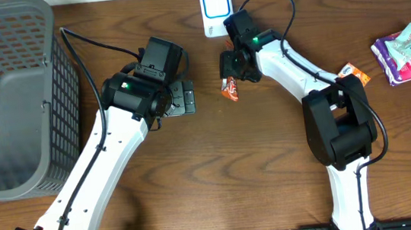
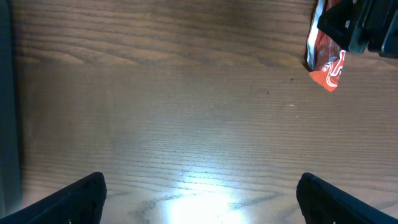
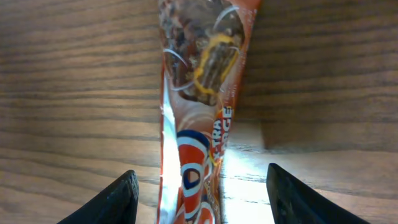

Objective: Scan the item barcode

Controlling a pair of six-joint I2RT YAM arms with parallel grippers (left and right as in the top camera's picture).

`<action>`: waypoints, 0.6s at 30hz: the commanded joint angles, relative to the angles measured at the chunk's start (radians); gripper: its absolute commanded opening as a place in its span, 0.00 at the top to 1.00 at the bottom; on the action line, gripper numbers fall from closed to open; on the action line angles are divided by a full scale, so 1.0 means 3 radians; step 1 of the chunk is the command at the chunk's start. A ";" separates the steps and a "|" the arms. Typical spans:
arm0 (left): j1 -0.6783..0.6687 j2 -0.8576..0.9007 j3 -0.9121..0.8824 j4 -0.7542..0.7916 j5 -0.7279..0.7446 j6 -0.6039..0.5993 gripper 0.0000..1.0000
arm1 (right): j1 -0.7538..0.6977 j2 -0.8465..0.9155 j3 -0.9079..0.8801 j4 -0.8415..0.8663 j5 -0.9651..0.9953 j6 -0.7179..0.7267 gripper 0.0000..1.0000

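Orange-red snack wrapper (image 3: 205, 62) rests on the brown table (image 1: 219, 175), close to the middle of the far edge and just in front of the white-and-blue scanner (image 1: 215, 7) that stands at this edge. The right gripper (image 3: 202, 174) hangs directly over it with one finger on each side. Wood shows between each finger and the foil, so the jaws are released and hold nothing.

I judge this position as a preparation for a grasp — the packet must be lifted and its barcode turned toward the scanner, and no barcode is visible on the printed side facing up.

The left gripper (image 2: 199, 183) is fully spread and empty over bare wood to the left of the wrapper, probably to keep out of the way. A grey basket (image 1: 15, 120) fills the far left corner. A small orange packet (image 1: 354, 74) lies beside the right arm, and a purple-pink packet (image 1: 404, 52) near the right edge — perhaps later items.
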 commanded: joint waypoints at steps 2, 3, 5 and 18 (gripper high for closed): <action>0.0001 0.0000 -0.0006 -0.0019 -0.0064 -0.0017 0.02 | 0.0066 0.0028 -0.0154 0.0086 0.0131 0.0011 0.48; 0.0001 0.0000 -0.0006 -0.0020 -0.0064 -0.0017 0.02 | 0.0070 0.0028 -0.0177 0.0104 0.0175 0.0013 0.57; 0.0001 0.0000 -0.0006 -0.0020 -0.0064 -0.0017 0.02 | 0.0070 0.0028 -0.0184 0.0107 0.0206 0.0013 0.79; 0.0001 0.0000 -0.0006 -0.0020 -0.0064 -0.0017 0.03 | 0.0075 0.0000 0.0674 0.0189 0.0151 -0.0535 0.99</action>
